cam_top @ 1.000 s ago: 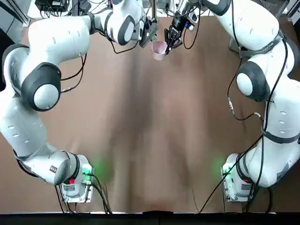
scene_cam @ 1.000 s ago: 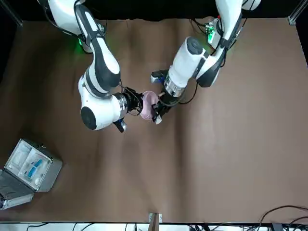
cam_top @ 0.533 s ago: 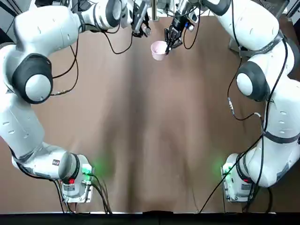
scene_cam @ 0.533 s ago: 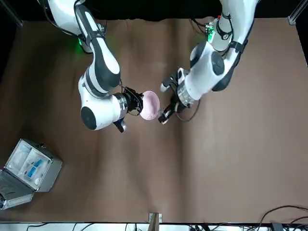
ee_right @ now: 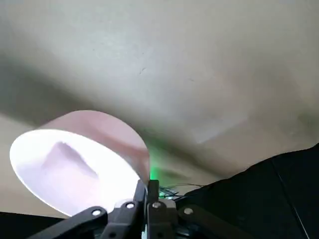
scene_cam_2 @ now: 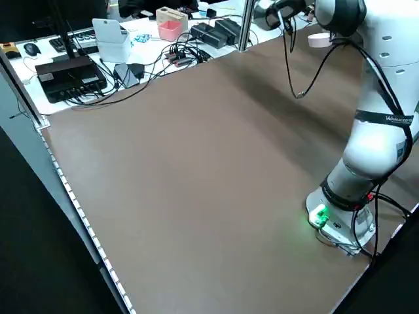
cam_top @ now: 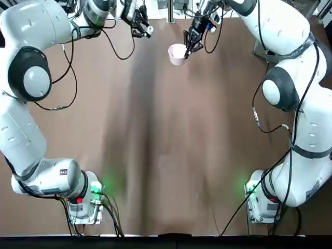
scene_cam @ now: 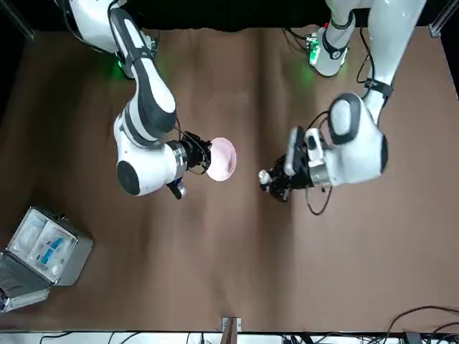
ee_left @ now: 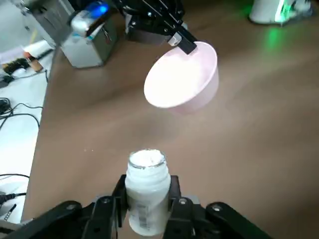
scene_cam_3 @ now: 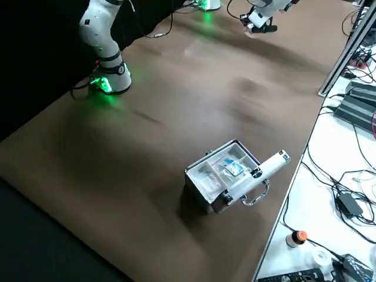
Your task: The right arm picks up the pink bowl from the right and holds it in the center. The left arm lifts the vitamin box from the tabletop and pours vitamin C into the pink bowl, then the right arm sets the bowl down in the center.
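The left gripper has its fingers closed around the vitamin box, a white bottle here, mouth uncovered, and stands apart from the pink bowl — which the right gripper pinches by the wall, above the tabletop near its middle. From the bottle, the bowl lies toward the robot's right, so any further pour would need a move that way. The left wrist view alone shows the bottle plainly; the front view shows only a bit of it — and whether anything has been poured, I cannot tell.

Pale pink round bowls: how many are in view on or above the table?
1: the pale pink round bowl, held by the right gripper over the table's middle; others may be hidden behind the arms.
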`<state>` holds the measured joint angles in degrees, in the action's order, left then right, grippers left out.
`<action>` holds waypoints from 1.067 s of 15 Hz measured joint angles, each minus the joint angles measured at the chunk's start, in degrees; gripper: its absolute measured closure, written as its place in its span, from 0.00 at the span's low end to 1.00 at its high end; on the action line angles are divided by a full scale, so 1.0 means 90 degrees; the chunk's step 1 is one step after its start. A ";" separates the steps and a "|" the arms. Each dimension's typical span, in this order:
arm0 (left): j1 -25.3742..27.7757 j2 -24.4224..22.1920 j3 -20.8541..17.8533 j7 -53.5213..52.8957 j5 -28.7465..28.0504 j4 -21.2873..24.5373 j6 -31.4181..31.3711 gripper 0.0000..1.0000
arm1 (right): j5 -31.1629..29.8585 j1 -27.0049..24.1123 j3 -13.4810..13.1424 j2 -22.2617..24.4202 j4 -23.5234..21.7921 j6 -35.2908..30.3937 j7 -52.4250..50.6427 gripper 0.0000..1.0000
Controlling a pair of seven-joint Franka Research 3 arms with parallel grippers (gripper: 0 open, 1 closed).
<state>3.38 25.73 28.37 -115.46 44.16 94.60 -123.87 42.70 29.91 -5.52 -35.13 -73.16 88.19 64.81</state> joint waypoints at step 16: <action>0.3013 0.2616 -0.0015 -0.3461 0.1462 -0.0018 0.2266 0.64 | -0.0337 0.0148 0.0019 -0.0650 -0.0190 0.1177 -0.1063 0.97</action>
<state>30.50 49.28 28.24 -146.61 57.32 94.43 -103.47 39.66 31.24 -5.35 -40.98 -74.87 98.78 55.24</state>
